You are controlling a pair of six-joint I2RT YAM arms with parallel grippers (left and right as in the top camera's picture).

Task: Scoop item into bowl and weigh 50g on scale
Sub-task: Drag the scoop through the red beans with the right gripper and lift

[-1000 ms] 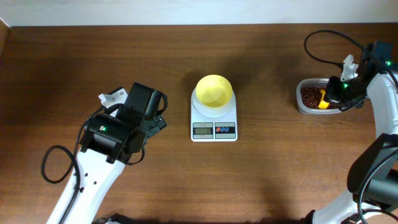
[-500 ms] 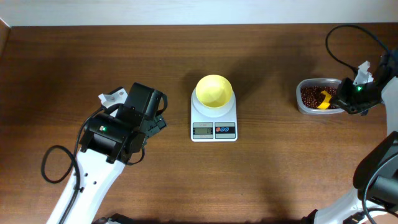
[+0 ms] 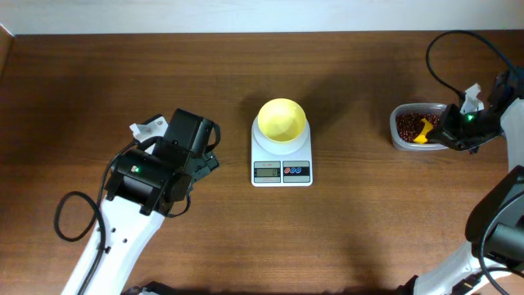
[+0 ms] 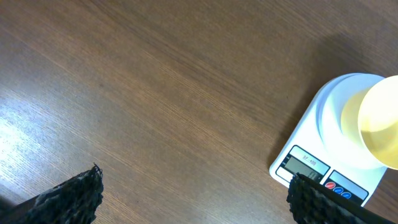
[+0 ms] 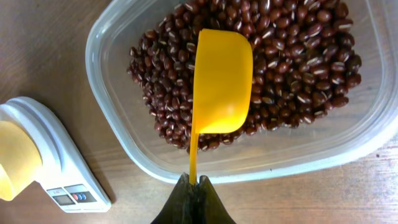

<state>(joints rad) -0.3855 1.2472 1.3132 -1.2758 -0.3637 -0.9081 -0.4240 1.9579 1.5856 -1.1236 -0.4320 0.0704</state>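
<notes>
The yellow bowl (image 3: 282, 119) sits on the white scale (image 3: 282, 160) at the table's middle; both also show in the left wrist view, bowl (image 4: 376, 124) and scale (image 4: 311, 163). The red-brown beans (image 5: 292, 68) lie in a clear container (image 3: 405, 139) at the right. My right gripper (image 5: 194, 182) is shut on the handle of a yellow-orange scoop (image 5: 222, 81), held with its bottom up over the beans. In the overhead view the gripper (image 3: 453, 135) is at the container's right side. My left gripper (image 4: 196, 196) is open and empty over bare table, left of the scale.
The clear container's rim (image 5: 155, 165) lies between the right gripper and the beans. A black cable (image 3: 450, 49) loops above the right arm. The scale's corner (image 5: 68, 180) shows at the left in the right wrist view.
The right gripper with the scoop moved from over the container to its right side, then slightly back left. The left arm has not moved.
</notes>
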